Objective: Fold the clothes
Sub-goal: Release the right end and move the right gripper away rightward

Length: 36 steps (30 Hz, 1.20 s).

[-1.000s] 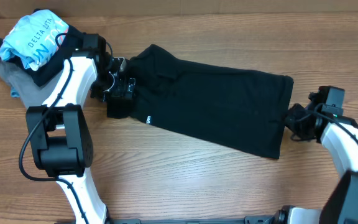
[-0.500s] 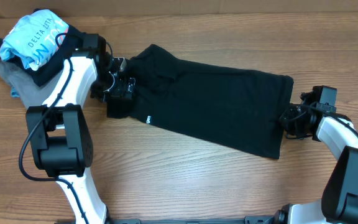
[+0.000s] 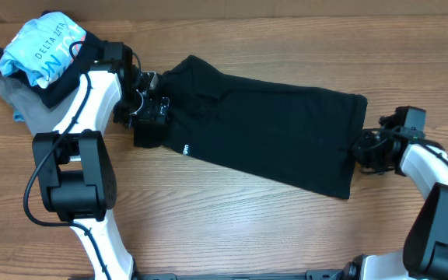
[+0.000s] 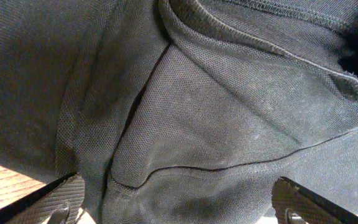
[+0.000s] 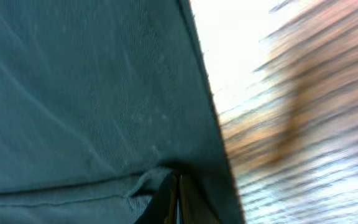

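Observation:
The black garment (image 3: 263, 132) lies spread flat across the middle of the wooden table (image 3: 247, 229), its long side running left to right. Tiny white text (image 3: 183, 148) shows near its left front hem. My left gripper (image 3: 152, 117) sits at the garment's left end. In the left wrist view its fingers (image 4: 179, 202) are wide apart with folds of black fabric (image 4: 216, 112) between them. My right gripper (image 3: 362, 149) is at the garment's right edge. In the right wrist view its fingers (image 5: 174, 196) are pressed together on the fabric's edge (image 5: 92, 93).
A light-blue printed shirt (image 3: 41, 47) lies on a grey folded garment (image 3: 10, 93) at the back left corner, beside my left arm. Bare wood shows along the front of the table and to the right of the garment (image 5: 303, 112).
My right gripper shifted slightly left against the garment's right edge, then a touch back right. The left arm and the garment have not moved.

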Tool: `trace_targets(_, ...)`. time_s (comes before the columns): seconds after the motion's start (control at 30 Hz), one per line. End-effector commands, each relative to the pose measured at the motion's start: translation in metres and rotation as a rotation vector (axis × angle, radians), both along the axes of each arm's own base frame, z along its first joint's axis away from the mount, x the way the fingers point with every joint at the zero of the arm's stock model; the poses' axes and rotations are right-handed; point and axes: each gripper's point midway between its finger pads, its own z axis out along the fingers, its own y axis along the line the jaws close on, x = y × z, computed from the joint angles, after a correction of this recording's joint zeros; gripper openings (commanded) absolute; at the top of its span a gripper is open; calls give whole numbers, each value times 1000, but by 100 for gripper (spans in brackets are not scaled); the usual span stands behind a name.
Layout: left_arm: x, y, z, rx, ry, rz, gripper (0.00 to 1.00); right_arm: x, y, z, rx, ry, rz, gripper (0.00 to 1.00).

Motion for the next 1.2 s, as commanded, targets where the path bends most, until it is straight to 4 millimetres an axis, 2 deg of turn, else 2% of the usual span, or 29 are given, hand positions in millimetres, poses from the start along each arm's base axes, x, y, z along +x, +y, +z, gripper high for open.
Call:
trace_targets(0.0, 5, -5, 2, -16, -16, -24, 99, 20, -18, 34, -37, -94, -10, 4)
trace_targets(0.33, 6, -5, 3, -16, -22, -24, 99, 32, -29, 45, -82, -146, -20, 4)
trace_targets(0.4, 6, -5, 3, -16, -22, -24, 99, 30, -37, 43, -120, -128, -49, 4)
trace_targets(0.6, 6, -5, 3, -16, -22, -24, 99, 25, -44, 39, -156, -97, -65, 4)
trace_targets(0.63, 6, -5, 3, -16, -22, -24, 99, 24, -44, 38, -155, -93, -65, 12)
trace_targets(0.67, 6, -5, 3, -16, -22, -24, 100, 23, -43, 38, -152, -89, -64, 28)
trace_targets(0.7, 6, -4, 2, -14, -21, -29, 100, 20, -41, 37, -143, -78, -61, 33)
trace_targets(0.8, 4, -2, 3, -1, -18, -43, 100, 16, -30, 37, -88, -68, -42, 34)
trace_targets(0.93, 7, 1, 15, 16, -19, -47, 100, -1, -15, 41, -19, -18, -24, 34)
trace_targets(1.1, 20, 0, 34, 16, -62, -49, 100, -42, 0, 35, 37, 146, -23, 43)
trace_targets(1.17, 22, -1, 36, 16, -72, -50, 100, -57, 4, 29, 47, 205, -24, 44)
